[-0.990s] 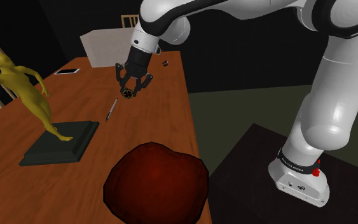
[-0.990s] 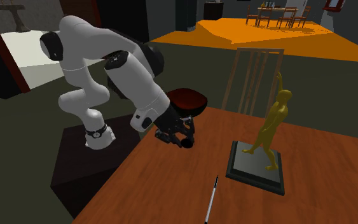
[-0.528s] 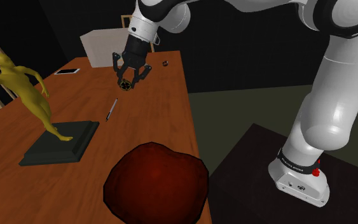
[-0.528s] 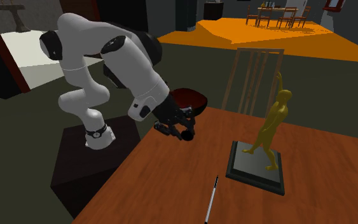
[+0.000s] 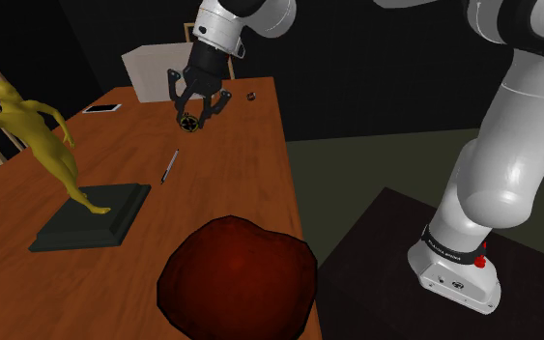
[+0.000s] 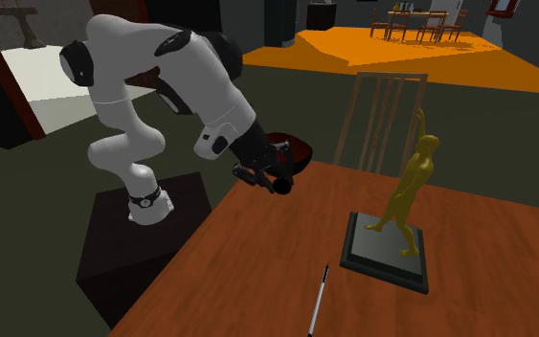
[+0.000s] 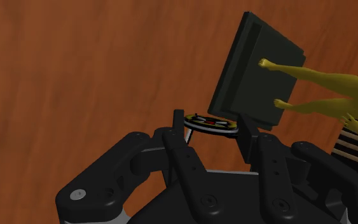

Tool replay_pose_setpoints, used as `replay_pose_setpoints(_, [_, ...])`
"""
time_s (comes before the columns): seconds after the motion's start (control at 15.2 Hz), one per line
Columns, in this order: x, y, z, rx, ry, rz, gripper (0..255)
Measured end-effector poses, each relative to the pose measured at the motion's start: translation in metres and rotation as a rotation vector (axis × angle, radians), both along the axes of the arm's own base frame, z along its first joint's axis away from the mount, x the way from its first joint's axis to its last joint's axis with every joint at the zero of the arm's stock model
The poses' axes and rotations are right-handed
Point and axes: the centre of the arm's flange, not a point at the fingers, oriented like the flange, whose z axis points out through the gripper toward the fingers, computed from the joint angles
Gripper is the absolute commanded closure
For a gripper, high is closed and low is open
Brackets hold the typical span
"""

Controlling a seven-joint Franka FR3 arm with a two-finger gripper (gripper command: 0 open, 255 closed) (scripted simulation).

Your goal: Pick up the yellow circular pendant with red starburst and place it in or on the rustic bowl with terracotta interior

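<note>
My black gripper (image 5: 192, 120) hangs above the wooden table (image 5: 245, 164), shut on a small round disc, the pendant (image 5: 191, 124). In the wrist view the pendant (image 7: 212, 122) is a flat yellow disc with red and dark marks, clasped edge-on between the two fingers (image 7: 179, 119). The bowl (image 5: 237, 276) is a lumpy dark red-brown form at the table's near end in the shoulder view. From the second exterior view the gripper (image 6: 279, 184) is just in front of the bowl (image 6: 294, 150), with the pendant (image 6: 281, 186) at its tip.
A yellow figurine on a dark square base (image 5: 91, 214) stands at the shoulder view's left; a pen (image 5: 169, 166) lies between it and the gripper. A phone (image 5: 102, 108), a white box (image 5: 158, 72) and a small dark object (image 5: 251, 96) sit at the far end. A chair (image 6: 384, 115) stands behind the table.
The gripper has risen with the pendant in it and drifted slightly to the shoulder view's left. Its hand has also turned. Nothing on the table has moved.
</note>
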Motion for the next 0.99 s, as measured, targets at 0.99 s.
replay_pose_setpoints(0.99, [-0.176, 0.08, 0.008, 0.0, 0.0, 0.001, 255])
